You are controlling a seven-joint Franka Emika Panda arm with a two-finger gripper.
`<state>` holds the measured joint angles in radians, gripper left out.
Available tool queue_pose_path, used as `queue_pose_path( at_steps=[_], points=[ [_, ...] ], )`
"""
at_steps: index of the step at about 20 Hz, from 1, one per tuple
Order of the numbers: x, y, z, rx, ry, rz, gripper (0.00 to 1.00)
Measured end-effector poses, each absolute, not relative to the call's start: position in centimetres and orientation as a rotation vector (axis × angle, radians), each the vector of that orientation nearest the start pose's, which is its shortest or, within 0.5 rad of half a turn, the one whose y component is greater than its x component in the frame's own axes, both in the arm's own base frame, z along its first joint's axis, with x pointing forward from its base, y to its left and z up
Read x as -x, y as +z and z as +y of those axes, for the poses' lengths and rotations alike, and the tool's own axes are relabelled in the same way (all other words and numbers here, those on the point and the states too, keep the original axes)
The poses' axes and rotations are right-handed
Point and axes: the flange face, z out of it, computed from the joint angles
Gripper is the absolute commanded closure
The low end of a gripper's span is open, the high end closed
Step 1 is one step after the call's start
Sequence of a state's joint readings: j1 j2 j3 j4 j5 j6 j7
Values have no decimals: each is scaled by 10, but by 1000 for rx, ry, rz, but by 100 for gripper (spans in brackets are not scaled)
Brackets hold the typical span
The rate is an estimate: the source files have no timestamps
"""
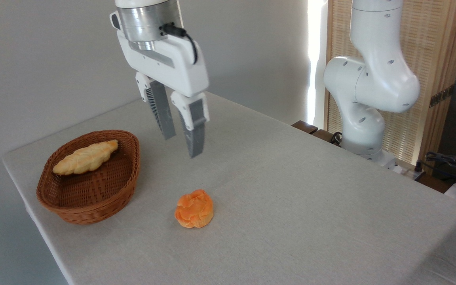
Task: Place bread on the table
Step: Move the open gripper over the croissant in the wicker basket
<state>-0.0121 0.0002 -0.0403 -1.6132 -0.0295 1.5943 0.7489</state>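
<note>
Camera view: our gripper point(180, 147) hangs empty, jaws apart, above the table point(291, 178). At its nine o'clock the bread point(85, 157) lies inside the basket point(93, 206). We judge the reach underway; next we must descend over the loaf

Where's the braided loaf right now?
The loaf lies inside the wicker basket at the table's left end, resting against the basket's far wall, left of the orange bun.
</note>
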Motion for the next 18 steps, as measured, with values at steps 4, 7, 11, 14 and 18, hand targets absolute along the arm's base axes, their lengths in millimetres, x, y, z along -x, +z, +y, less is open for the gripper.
queue_pose_path(
  at_steps=[4, 7, 11, 14, 18],
  points=[
    [-568, 582, -112, 2916, -30, 1308, 0],
    [-583, 553, -185, 3006, -148, 1147, 0],
    [-604, 506, -255, 3158, -326, 934, 0],
    [-613, 479, -289, 3211, -433, 938, 0],
    [-624, 447, -315, 3254, -572, 960, 0]
  ],
)
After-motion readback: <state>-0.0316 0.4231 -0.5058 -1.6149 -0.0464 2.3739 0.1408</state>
